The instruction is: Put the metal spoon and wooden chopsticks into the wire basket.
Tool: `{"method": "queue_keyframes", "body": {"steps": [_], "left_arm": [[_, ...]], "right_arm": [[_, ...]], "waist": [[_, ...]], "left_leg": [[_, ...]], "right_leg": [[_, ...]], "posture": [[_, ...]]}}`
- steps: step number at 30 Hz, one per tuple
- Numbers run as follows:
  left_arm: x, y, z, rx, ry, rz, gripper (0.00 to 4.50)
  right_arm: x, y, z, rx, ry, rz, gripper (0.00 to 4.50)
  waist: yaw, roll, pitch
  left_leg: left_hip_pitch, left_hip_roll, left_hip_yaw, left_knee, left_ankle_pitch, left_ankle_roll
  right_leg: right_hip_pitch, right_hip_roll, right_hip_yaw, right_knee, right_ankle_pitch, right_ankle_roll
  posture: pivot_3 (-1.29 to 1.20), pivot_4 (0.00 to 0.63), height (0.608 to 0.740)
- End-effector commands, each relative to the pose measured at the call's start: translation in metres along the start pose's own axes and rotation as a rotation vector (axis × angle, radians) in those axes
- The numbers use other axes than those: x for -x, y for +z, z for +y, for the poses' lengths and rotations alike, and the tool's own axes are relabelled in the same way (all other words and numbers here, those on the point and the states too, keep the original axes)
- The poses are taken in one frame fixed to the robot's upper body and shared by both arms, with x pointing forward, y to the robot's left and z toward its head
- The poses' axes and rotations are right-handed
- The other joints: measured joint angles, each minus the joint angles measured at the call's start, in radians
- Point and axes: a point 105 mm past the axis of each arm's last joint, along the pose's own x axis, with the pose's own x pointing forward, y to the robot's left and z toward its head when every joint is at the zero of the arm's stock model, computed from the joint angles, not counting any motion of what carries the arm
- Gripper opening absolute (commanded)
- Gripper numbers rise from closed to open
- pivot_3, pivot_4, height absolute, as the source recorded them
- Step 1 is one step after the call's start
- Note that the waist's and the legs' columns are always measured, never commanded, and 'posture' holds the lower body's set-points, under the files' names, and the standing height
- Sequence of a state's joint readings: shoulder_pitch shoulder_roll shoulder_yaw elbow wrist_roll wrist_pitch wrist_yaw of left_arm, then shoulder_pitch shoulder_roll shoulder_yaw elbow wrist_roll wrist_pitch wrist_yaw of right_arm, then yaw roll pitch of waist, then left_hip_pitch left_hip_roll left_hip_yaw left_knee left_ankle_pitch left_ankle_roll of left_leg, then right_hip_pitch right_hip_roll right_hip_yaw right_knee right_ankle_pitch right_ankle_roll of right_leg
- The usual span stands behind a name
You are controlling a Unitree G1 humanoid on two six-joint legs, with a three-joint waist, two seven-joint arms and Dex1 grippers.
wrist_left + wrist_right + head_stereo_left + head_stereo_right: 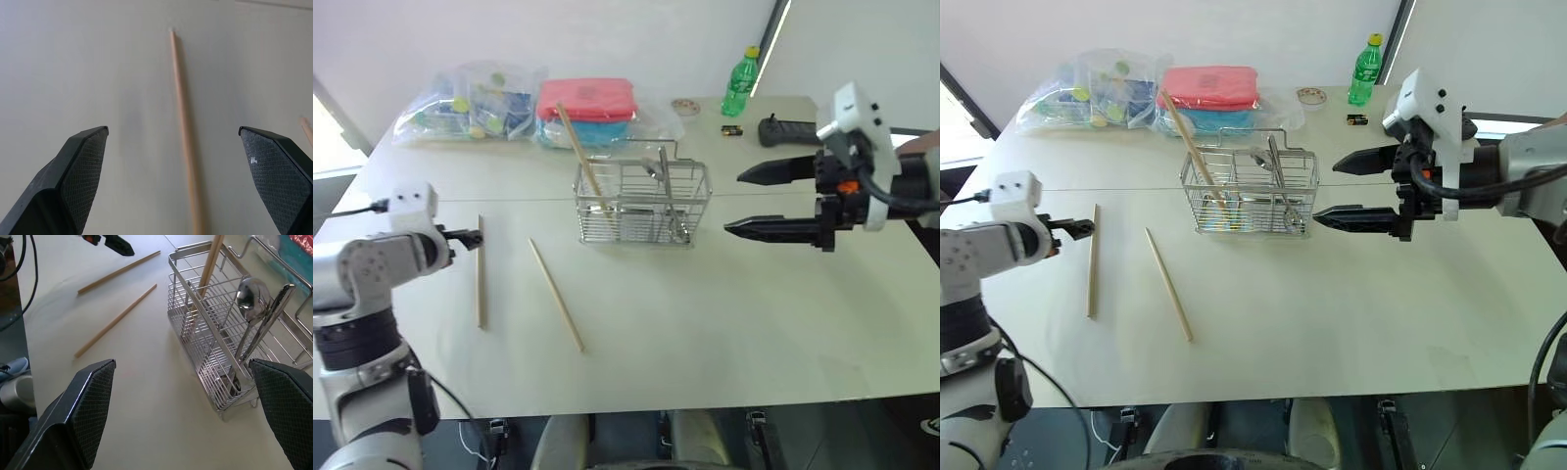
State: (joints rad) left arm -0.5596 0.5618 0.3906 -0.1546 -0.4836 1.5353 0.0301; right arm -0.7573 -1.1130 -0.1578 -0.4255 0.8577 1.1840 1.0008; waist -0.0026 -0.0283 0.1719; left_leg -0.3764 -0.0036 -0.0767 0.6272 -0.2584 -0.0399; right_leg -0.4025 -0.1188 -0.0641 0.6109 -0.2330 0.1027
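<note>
The wire basket (641,204) stands mid-table. Inside it, the metal spoon (252,296) stands bowl up beside another metal handle, and one wooden chopstick (582,147) leans out of its left end. Two more chopsticks lie flat on the table to its left, one (481,271) pointing straight away from me, the other (556,294) slanted. My left gripper (460,238) is open and hovers at the far end of the straight chopstick (183,122), which lies between its fingers (83,171). My right gripper (1326,193) is open and empty, in the air just right of the basket.
At the back of the table are a soft red and blue bundle in clear plastic, clear bags of small items (475,98), a green bottle (740,83), a tape roll (684,106), a small battery-like piece (732,129) and a black handheld device (788,130).
</note>
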Motion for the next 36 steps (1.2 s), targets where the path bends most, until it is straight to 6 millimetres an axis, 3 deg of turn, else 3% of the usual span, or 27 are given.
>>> {"method": "queue_keyframes", "body": {"steps": [1,11,14,21,22,28,30,32,34,36], "left_arm": [[-0.011,-0.005,-0.002,-0.022,0.024,0.010,4.50],[-0.044,-0.023,0.011,-0.017,0.097,0.058,4.50],[-0.048,-0.021,0.010,0.003,0.093,0.040,3.72],[-0.050,-0.015,0.006,0.045,0.076,0.036,0.38],[-0.050,-0.015,0.005,0.048,0.076,0.038,0.06],[-0.052,-0.010,0.003,0.045,0.076,0.029,0.06],[-0.049,0.013,0.002,0.027,0.082,-0.093,0.06],[-0.033,0.062,0.000,0.042,0.087,-0.360,0.06],[0.003,0.121,-0.011,0.049,0.024,-0.689,0.06],[0.042,0.163,-0.027,0.053,-0.075,-0.947,0.06]], "right_arm": [[0.005,0.008,-0.001,0.041,-0.035,-0.043,4.46],[-0.002,0.003,-0.009,0.008,-0.098,-0.062,4.46],[-0.003,0.001,-0.009,0.005,-0.105,-0.058,4.50],[-0.004,0.002,-0.007,-0.006,-0.103,-0.066,4.50],[-0.004,0.002,-0.007,-0.007,-0.104,-0.067,4.50],[-0.006,-0.001,-0.008,-0.014,-0.108,-0.062,4.50],[-0.006,-0.003,-0.008,-0.021,-0.111,-0.062,4.50],[-0.007,-0.004,-0.009,-0.032,-0.121,-0.064,4.50],[-0.006,-0.005,-0.010,-0.040,-0.129,-0.065,4.50],[-0.005,-0.006,-0.011,-0.048,-0.134,-0.068,4.50]], "waist": [[0.002,0.000,0.000],[0.015,0.006,-0.004],[0.015,0.008,-0.005],[0.015,0.008,-0.005],[0.015,0.008,-0.005],[0.016,0.008,-0.005],[0.016,0.008,-0.005],[0.016,0.005,-0.003],[0.019,0.002,-0.001],[0.022,-0.001,-0.001]], "left_leg": [[0.000,0.000,0.000,0.000,0.000,0.000],[0.001,0.000,0.001,0.000,0.000,0.000],[0.002,0.000,0.001,0.000,0.000,0.000],[0.001,0.000,0.001,0.000,0.000,0.000],[0.001,0.000,0.001,0.000,0.000,0.000],[0.001,0.000,0.001,0.000,0.000,0.000],[0.001,0.000,0.001,0.000,0.000,0.000],[0.001,0.000,0.001,0.000,0.000,0.000],[-0.002,0.000,0.000,0.001,0.001,-0.002],[-0.008,0.000,-0.001,0.003,0.002,-0.004]], "right_leg": [[0.000,0.000,0.000,0.000,0.000,0.000],[0.000,0.000,0.000,0.001,0.001,-0.002],[0.001,0.000,0.000,0.001,0.001,-0.002],[0.000,0.000,0.000,0.001,0.001,-0.002],[0.000,0.000,0.000,0.001,0.002,-0.002],[0.001,0.000,0.000,0.000,0.001,-0.001],[0.001,0.000,0.000,0.001,0.001,-0.001],[0.001,0.000,0.000,0.001,0.001,-0.001],[-0.002,0.000,0.000,0.000,0.003,-0.003],[-0.006,0.000,-0.001,0.000,0.005,-0.003]], "posture": [[0.00,0.150,0.699],[0.00,0.150,0.699],[0.00,0.150,0.699],[0.00,0.150,0.699],[0.00,0.150,0.699],[0.00,0.150,0.699],[0.00,0.150,0.699],[0.00,0.150,0.699],[0.00,0.150,0.699],[0.00,0.150,0.699]]}}
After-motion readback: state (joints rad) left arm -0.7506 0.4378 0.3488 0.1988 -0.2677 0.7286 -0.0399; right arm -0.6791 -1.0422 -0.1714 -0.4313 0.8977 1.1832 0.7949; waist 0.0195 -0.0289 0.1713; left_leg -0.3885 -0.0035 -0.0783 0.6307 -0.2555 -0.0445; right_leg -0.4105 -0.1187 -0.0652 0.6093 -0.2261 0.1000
